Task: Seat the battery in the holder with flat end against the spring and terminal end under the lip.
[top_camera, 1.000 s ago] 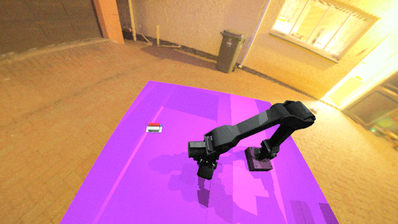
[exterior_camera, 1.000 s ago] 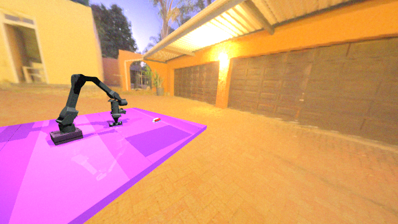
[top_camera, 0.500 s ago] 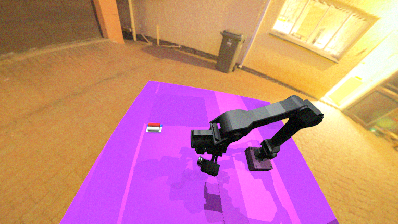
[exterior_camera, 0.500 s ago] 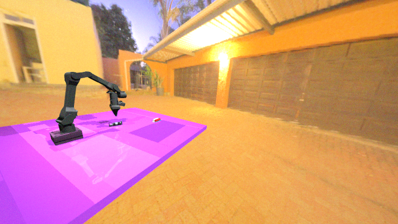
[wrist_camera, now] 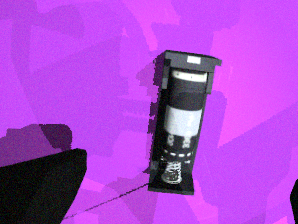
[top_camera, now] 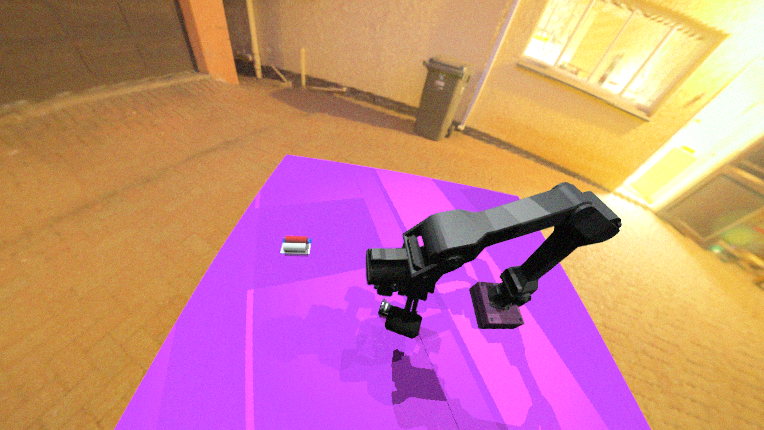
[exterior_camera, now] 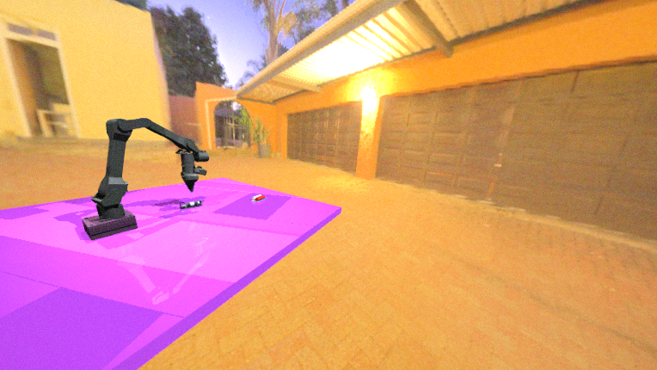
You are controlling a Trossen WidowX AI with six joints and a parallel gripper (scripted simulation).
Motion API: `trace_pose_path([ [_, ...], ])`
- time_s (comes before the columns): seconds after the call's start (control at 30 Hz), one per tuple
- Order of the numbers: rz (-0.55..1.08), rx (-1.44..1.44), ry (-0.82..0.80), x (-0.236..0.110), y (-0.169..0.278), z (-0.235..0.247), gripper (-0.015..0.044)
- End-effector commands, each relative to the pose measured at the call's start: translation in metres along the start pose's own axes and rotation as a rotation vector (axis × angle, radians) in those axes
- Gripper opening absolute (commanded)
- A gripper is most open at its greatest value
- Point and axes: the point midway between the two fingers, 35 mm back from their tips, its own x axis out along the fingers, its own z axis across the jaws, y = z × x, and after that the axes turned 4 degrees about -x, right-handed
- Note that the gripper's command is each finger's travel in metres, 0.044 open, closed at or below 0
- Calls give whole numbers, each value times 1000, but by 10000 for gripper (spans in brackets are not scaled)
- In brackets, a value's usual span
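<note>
The black holder (wrist_camera: 156, 127) (exterior_camera: 182, 205) lies on the table, its lip end at the top of the wrist view and its coiled spring (wrist_camera: 171, 172) at the bottom. The black and white battery (wrist_camera: 183, 121) (exterior_camera: 193, 203) lies lengthwise between its walls, roughly in line with them. Its lower end is at the spring; its pale terminal end shows just below the lip. Whether it is fully under the lip or quite flat, I cannot tell. My gripper (wrist_camera: 195, 178) (exterior_camera: 191, 189) is wide open and empty, raised above the holder, which the arm mostly hides in the top view.
A red cylinder (top_camera: 295, 239) and a white cylinder (top_camera: 295, 247) lie side by side on a small pale base, well away from the holder toward the table's far left in the top view. The arm's base (top_camera: 497, 315) (exterior_camera: 110, 225) stands on the purple table (top_camera: 208, 341).
</note>
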Motion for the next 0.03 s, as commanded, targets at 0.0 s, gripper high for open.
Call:
trace_pose_path([
  [0.0,1,-3,0,-1,0,0,440],
])
